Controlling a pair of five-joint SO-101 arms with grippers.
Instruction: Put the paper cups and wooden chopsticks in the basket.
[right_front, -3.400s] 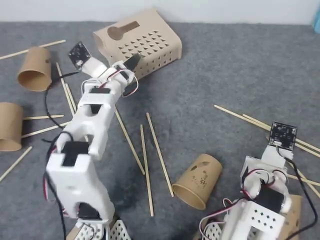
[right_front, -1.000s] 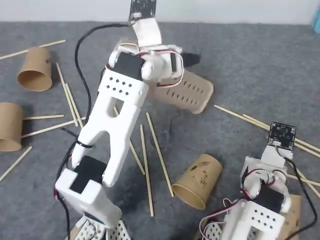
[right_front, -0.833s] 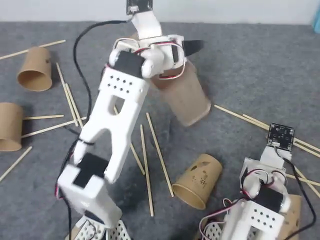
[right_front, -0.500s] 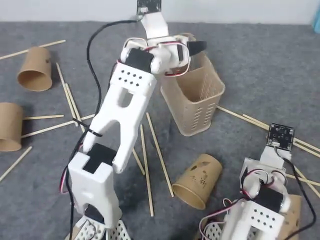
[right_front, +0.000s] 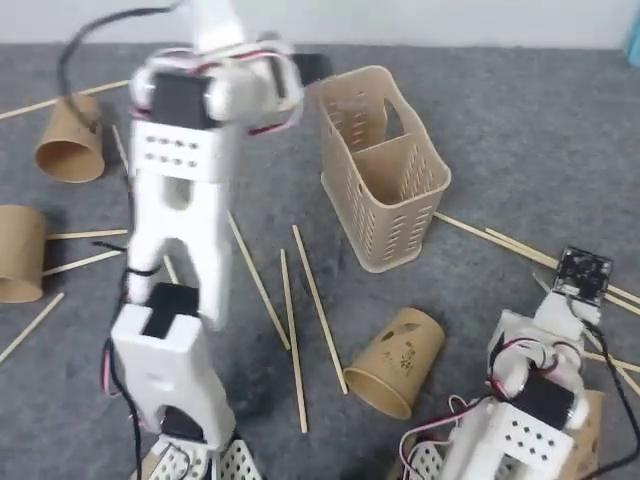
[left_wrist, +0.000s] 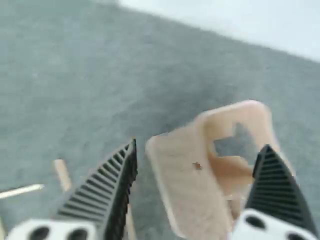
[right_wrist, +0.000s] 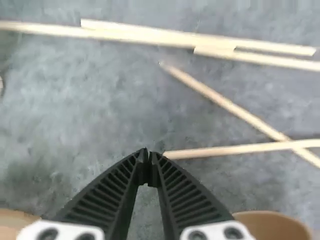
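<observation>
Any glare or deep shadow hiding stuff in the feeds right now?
High view: even light, no glare, just a soft shadow on the carpet beside the left arm. Left wrist view: basket evenly lit, pale wall bright behind it. Right wrist view: faint shadow on the carpet by the right gripper.

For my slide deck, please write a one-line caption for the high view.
Upright basket on the grey table, paper cups and wooden chopsticks lying scattered around it, left gripper open beside its rim.

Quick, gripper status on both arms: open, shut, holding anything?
Left gripper: open, holding nothing; the basket stands upright close by.
Right gripper: shut, empty, above loose chopsticks.
</observation>
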